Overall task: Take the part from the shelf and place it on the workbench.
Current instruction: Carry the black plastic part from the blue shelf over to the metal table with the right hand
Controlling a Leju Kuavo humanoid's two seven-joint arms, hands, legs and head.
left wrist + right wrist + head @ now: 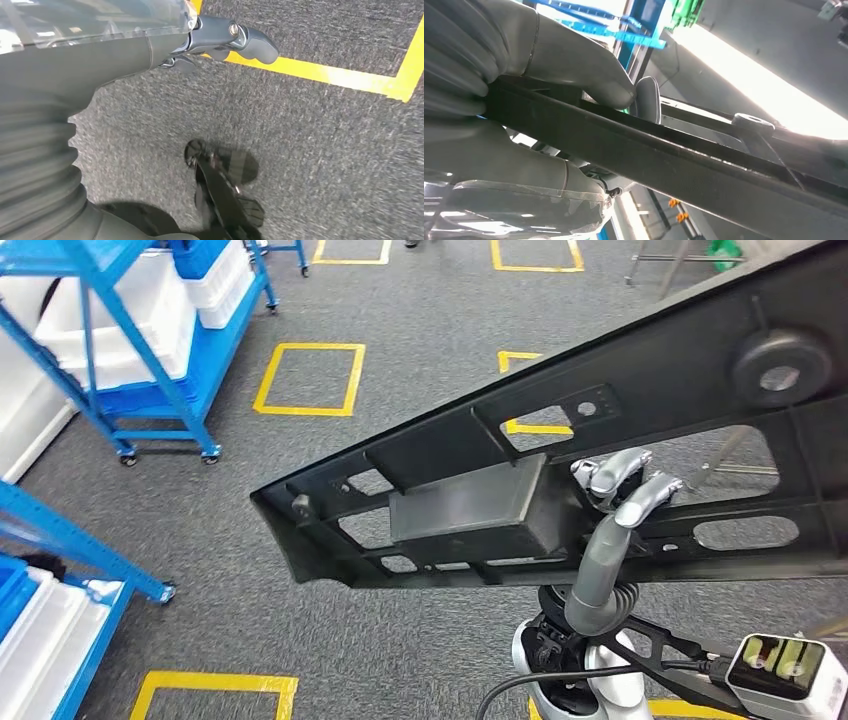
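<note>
over carpet point(300, 540), part point(640, 410) between fingers point(622, 472)

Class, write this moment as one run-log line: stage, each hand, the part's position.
stage: carrying | right hand: grips black part | left hand: hangs over carpet, holds nothing | part: raised above grey carpet, no workbench visible

The part point(600, 470) is held above the floor point(330, 540) by the right hand point(620, 490), shelves point(130, 350) at far left.

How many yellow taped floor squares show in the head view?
6, some cut off: one full square beside the blue cart, two at the top edge, one partly behind the black part, one at bottom left, one at bottom right. More may be hidden.
</note>
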